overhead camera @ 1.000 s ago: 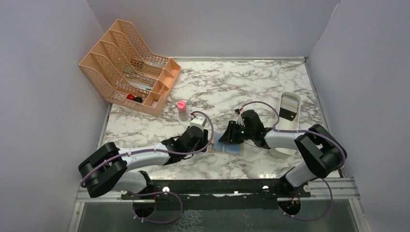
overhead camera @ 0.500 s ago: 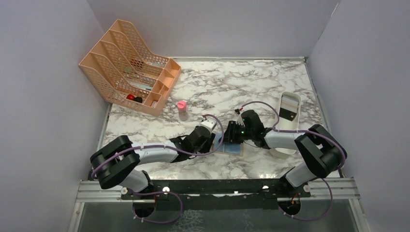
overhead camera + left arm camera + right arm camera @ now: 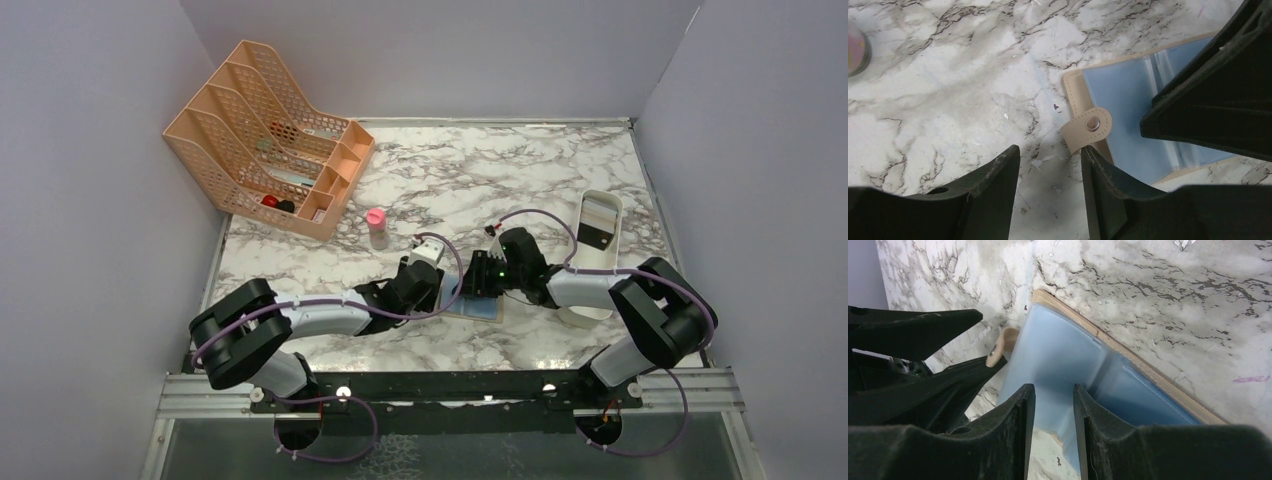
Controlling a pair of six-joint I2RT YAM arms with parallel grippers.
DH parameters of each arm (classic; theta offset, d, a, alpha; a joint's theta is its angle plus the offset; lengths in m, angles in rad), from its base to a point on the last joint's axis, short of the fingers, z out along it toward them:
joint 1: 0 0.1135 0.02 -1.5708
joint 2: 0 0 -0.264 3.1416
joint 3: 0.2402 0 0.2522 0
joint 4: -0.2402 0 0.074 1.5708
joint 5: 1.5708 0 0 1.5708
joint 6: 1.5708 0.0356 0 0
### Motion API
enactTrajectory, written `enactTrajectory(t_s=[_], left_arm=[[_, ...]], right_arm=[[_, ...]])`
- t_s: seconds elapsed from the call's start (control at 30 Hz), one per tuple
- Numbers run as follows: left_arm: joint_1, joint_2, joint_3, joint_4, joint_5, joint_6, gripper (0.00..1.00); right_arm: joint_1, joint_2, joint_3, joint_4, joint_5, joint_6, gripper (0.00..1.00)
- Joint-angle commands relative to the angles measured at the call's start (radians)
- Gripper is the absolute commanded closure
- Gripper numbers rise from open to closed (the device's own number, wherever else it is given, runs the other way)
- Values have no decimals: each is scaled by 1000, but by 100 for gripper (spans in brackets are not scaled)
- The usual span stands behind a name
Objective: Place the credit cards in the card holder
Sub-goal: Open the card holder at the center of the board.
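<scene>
Tan card holder (image 3: pixel 476 308), one, lies open on the marble table (image 3: pixel 430 170), blue sleeves up. Its snap tab (image 3: pixel 1088 127) points toward the left gripper (image 3: pixel 1050 160), whose fingers stand apart just beside the holder. Over the holder is the right gripper (image 3: pixel 1053 405), fingers narrowly parted and holding nothing. Right of the holder, one white tray (image 3: pixel 583 312) contains two credit cards (image 3: pixel 600 237), one black and one grey.

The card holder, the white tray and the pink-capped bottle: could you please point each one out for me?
card holder (image 3: pixel 1120 92), left wrist view, on its light blue inside.
white tray (image 3: pixel 603 194), top external view, on its far rim.
pink-capped bottle (image 3: pixel 376 216), top external view, on its cap.
</scene>
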Motion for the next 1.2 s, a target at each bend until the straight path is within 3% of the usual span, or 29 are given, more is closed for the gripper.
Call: enactTrajectory(t_s=[0.0,0.2,0.63,0.97,1.17], left_arm=[[-4,-49,-22,30,-88,-65,49],[-3,-80,-37,-19,-122,-161,49],[-4,-170,-117,200,89,-142,47],[-4,-58,-49,83,68,-154,44],[-4,8,-20,41,55,-167,50]], right_arm=[[7,27,-32,-23,-3,-29,60],[8,19,-20,-52,14,-36,60],[28,87,73,-140,76,-27,64],[54,76,104,-216,174,-72,70],[54,19,159,-314,196,-101,63]])
